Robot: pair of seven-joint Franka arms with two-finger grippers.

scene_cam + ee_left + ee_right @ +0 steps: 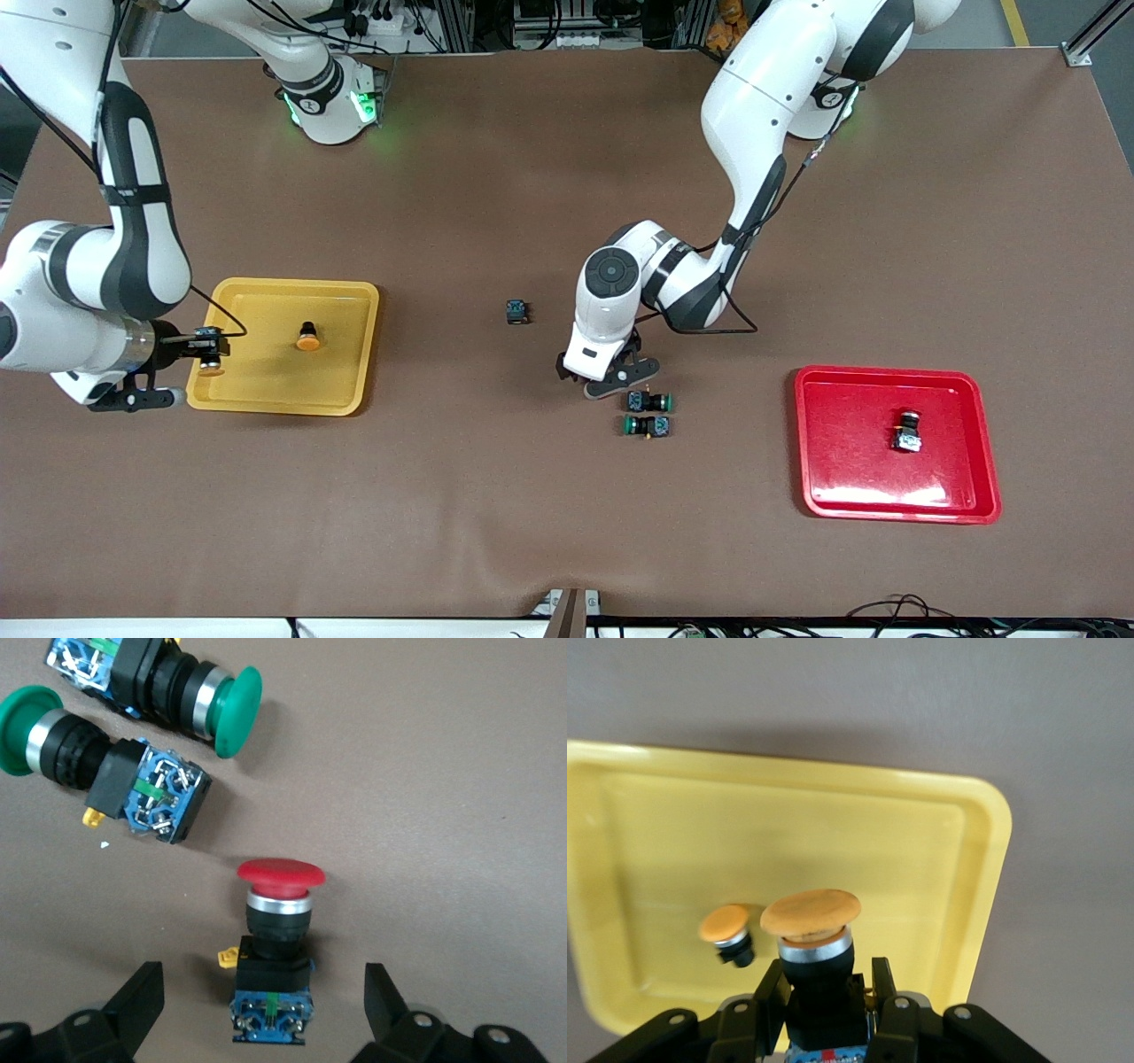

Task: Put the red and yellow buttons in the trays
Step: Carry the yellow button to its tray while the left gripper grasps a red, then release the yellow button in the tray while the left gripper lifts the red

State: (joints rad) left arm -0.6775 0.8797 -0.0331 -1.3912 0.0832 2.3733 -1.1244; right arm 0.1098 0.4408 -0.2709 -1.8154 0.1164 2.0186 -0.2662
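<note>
My right gripper [209, 347] [824, 992] is shut on a yellow button [811, 914], held over the rim of the yellow tray [266, 394] [877, 842] at the right arm's end. A second yellow button [307, 338] [726, 930] stands in that tray. My left gripper [620, 377] [262, 983] is open, low over mid-table. A red button [276, 930] lies on the table between its fingers [142, 1001], apart from both; the hand hides this button in the front view. The red tray [842, 496] holds another red button [907, 431].
Two green-capped switches [649, 401] [647, 426] lie side by side on the table just beside the left gripper, nearer the front camera; the left wrist view shows them too [168, 691] [97, 771]. A small capless dark block [517, 311] sits mid-table, between the trays.
</note>
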